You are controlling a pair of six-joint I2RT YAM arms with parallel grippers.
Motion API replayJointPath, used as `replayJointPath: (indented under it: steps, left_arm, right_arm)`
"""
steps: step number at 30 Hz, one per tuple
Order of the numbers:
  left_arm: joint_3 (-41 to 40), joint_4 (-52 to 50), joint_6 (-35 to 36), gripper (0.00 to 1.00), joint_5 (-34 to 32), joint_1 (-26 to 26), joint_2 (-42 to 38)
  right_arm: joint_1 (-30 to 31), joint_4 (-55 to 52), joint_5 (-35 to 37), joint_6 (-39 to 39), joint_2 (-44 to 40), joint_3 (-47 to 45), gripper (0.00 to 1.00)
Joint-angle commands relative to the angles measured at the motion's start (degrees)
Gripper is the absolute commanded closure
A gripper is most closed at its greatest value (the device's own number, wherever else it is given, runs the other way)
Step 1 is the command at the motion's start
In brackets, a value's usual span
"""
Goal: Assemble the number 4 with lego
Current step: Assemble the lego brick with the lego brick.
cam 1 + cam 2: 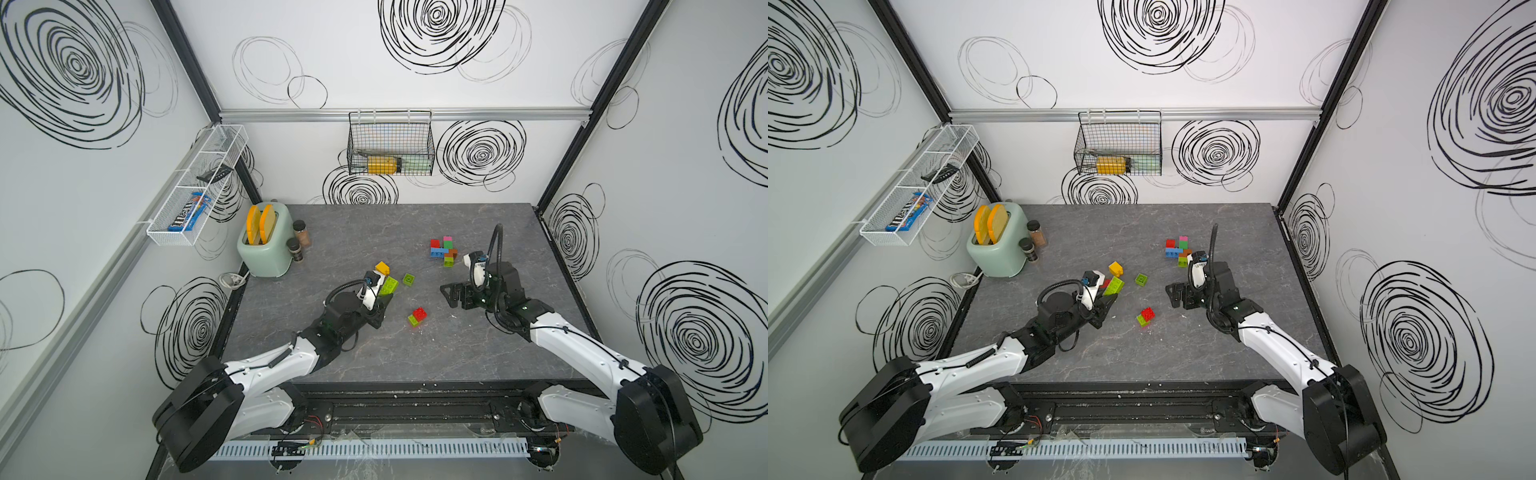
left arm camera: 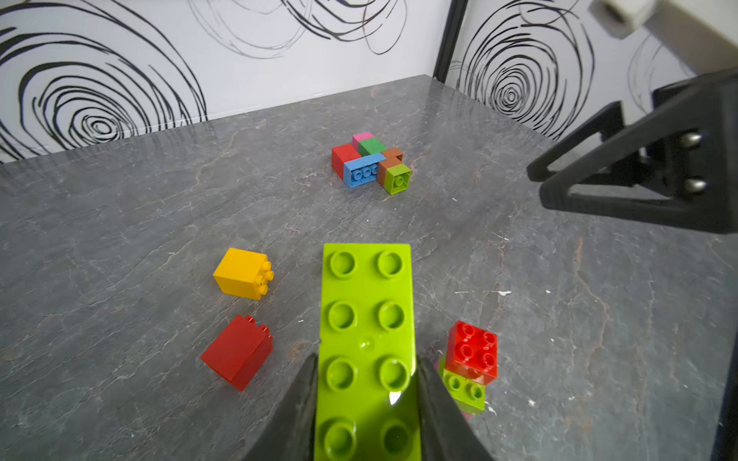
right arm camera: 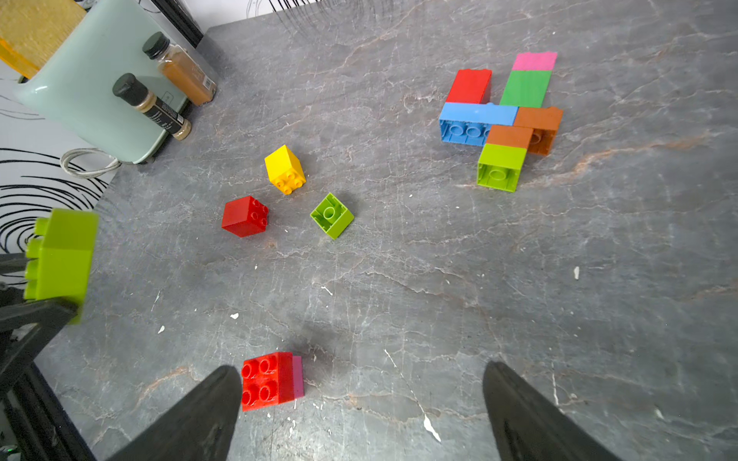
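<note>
My left gripper (image 1: 383,302) is clenched on the long lime brick (image 2: 367,311), near centre and seemingly off the table. The right gripper (image 3: 359,369) hangs wide open and empty. Next, I judge, the brick goes far right to the part-built 4 (image 1: 444,251). The small lime brick (image 1: 408,279) lies along that path.

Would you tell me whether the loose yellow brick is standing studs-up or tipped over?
Tipped onto its side: the yellow brick has its studs pointing sideways along the table, not upward, in both wrist views.
</note>
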Motion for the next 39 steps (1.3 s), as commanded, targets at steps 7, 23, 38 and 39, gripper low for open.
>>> replayJointPath:
  steps: [7, 23, 38, 39]
  left_arm:
    - [1.24, -9.83, 16.33, 1.00, 14.17, -3.42, -0.18]
    - [6.47, -15.48, 10.00, 1.00, 10.90, -4.48, 10.06]
    - [6.30, -9.87, 9.56, 1.00, 7.81, -6.05, 14.75]
    - [6.21, -9.65, 9.74, 1.00, 7.95, -6.07, 14.68]
  right_arm:
    - [1.03, 2.45, -12.65, 0.13, 3.78, 0.01, 0.07]
    - [1.26, 0.85, -17.58, 0.82, 8.59, 1.82, 0.26]
    - [2.84, -0.28, -21.73, -1.16, 13.82, 4.98, 0.34]
    - [3.02, -0.32, -21.89, -1.21, 14.02, 5.08, 0.35]
